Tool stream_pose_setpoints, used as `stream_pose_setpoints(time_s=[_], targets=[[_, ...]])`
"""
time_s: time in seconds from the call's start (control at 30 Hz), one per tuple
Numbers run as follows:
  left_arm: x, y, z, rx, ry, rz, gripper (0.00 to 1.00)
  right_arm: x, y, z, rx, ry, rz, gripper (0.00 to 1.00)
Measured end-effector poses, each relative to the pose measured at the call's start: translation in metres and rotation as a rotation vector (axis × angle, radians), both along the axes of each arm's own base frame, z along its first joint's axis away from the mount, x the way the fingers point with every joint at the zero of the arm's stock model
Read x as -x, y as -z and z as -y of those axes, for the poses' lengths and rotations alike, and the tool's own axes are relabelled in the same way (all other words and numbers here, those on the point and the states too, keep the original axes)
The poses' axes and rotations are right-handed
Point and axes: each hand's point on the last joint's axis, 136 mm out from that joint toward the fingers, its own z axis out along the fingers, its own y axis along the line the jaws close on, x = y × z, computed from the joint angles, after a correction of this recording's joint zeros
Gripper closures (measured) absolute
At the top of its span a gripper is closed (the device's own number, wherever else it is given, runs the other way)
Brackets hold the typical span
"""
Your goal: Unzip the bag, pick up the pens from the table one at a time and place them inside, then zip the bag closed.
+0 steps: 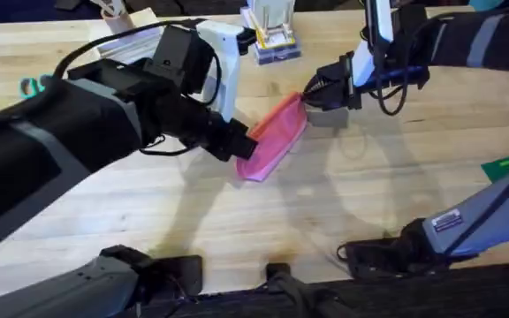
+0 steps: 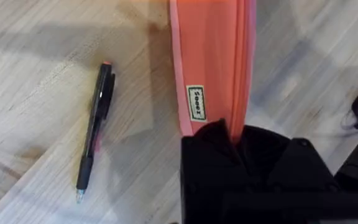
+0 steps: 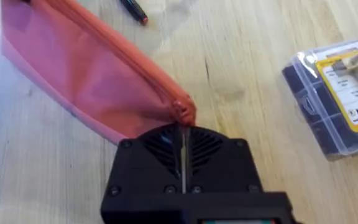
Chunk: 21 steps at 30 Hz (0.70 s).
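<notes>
The pink bag (image 1: 274,137) is held slanted above the table (image 1: 343,203), stretched between both grippers. My left gripper (image 1: 241,146) is shut on its nearer, lower end; the left wrist view shows the black fingers (image 2: 235,134) pinching the bag (image 2: 213,62) just past its small label. My right gripper (image 1: 312,91) is shut on the far upper end, where the zipper line of the bag (image 3: 92,81) ends at the gripper (image 3: 182,124). A black pen (image 2: 95,130) with a red tip lies on the wood beside the bag, apart from it; its tip (image 3: 133,9) also shows past the bag.
A clear plastic box (image 1: 272,35) with yellow contents stands at the back, close to the right gripper (image 3: 340,93). A white box (image 1: 131,35) and teal scissors (image 1: 34,86) sit at the far left. A green item (image 1: 506,165) lies at the right edge.
</notes>
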Motion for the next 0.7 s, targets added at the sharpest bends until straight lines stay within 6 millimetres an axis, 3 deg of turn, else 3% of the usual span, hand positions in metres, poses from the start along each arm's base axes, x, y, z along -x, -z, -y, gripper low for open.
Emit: stream_pose_setpoints(time_s=[0.57,0.7], targets=[[0.001,0.0,0.0,-0.001,0.0,-0.003,0.958,0.007,0.001,-0.001,-0.003,-0.002,-0.038,0.97],[0.002,0.001,-0.001,-0.005,0.0,-0.011,0.958,0.011,-0.008,-0.001,-0.004,0.006,-0.043,0.971]])
